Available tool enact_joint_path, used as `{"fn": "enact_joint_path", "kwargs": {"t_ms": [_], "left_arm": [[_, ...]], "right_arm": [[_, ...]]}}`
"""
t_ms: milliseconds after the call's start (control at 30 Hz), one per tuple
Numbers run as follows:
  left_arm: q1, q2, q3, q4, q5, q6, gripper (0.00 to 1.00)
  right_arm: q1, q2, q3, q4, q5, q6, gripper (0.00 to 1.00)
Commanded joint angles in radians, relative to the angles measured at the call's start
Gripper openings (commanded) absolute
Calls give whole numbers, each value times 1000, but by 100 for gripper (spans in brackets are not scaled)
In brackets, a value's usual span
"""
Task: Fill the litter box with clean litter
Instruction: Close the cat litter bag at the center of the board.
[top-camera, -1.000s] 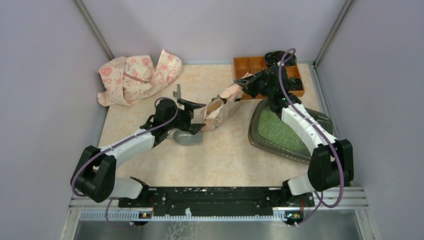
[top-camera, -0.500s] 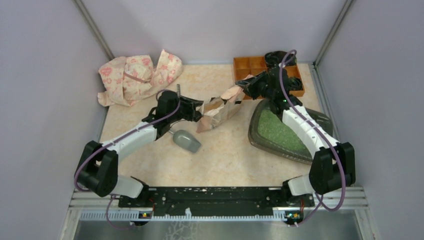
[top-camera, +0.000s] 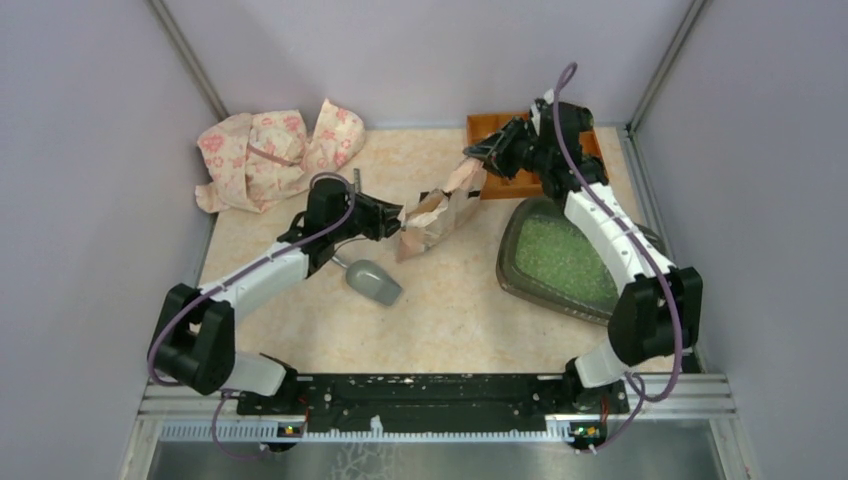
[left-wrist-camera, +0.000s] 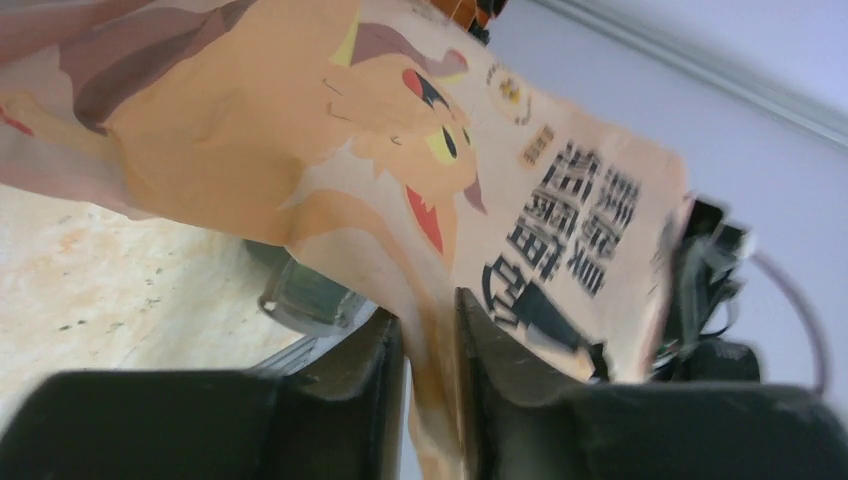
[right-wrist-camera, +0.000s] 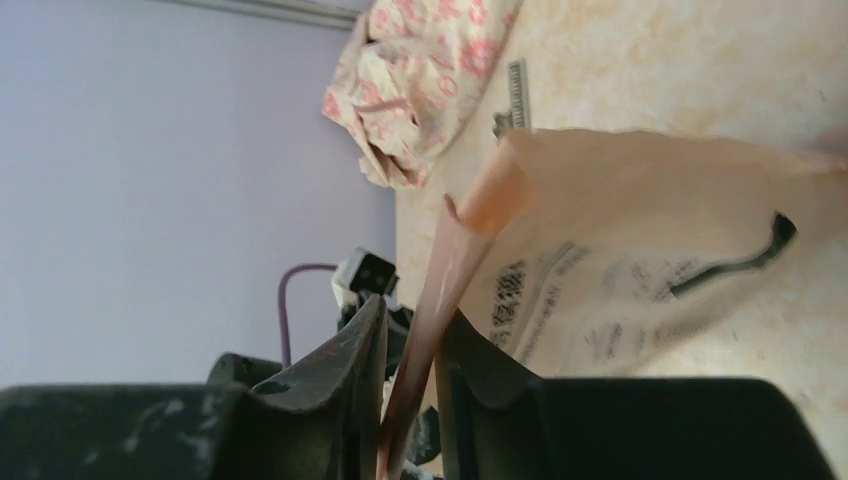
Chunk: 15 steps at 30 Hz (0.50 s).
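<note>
The left tool (left-wrist-camera: 430, 325) is pinching one end of the pink printed bag (top-camera: 440, 212), its jaws narrowed onto a thin fold of paper. The right tool (right-wrist-camera: 412, 330) is gripping the opposite end the same way, jaws nearly together on the bag's edge. Between them the bag is hanging slack over the bare desk (top-camera: 450, 320), beside the litter box (top-camera: 507, 262) but not above it. The box is sitting at the right side, with clean litter (top-camera: 560, 262) already spread across its floor.

The main risk is spilling: any granules leaving the bag here are likely landing on the desk, not in the box. Which end is the bag's mouth is hard to tell from these views, so the tipping direction is uncertain. Both grips are biting only on thin paper, so a slip or a tear is possible if the arms are pulling apart or the load is shifting. The grey scoop (top-camera: 373, 281) is lying just beside the left arm and could get swept along, and the right arm is reaching over the box, where it could nudge the rim.
</note>
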<state>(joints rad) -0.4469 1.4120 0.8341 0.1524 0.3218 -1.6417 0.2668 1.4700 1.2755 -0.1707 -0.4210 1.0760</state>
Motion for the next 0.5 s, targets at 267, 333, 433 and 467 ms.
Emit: {"fn": "enact_joint_path", "kwargs": {"t_ms": [267, 333, 433, 467], "left_arm": [[164, -44, 79, -102, 237, 292, 75], [214, -48, 71, -107, 262, 312, 75], [246, -44, 67, -109, 271, 332, 75], [249, -39, 66, -103, 270, 337, 75]], "right_arm": [[-51, -69, 151, -230, -82, -439, 65], [-51, -142, 109, -302, -1, -486, 55], [-51, -269, 7, -369, 134, -500, 37], [-51, -307, -32, -385, 165, -491, 31]]}}
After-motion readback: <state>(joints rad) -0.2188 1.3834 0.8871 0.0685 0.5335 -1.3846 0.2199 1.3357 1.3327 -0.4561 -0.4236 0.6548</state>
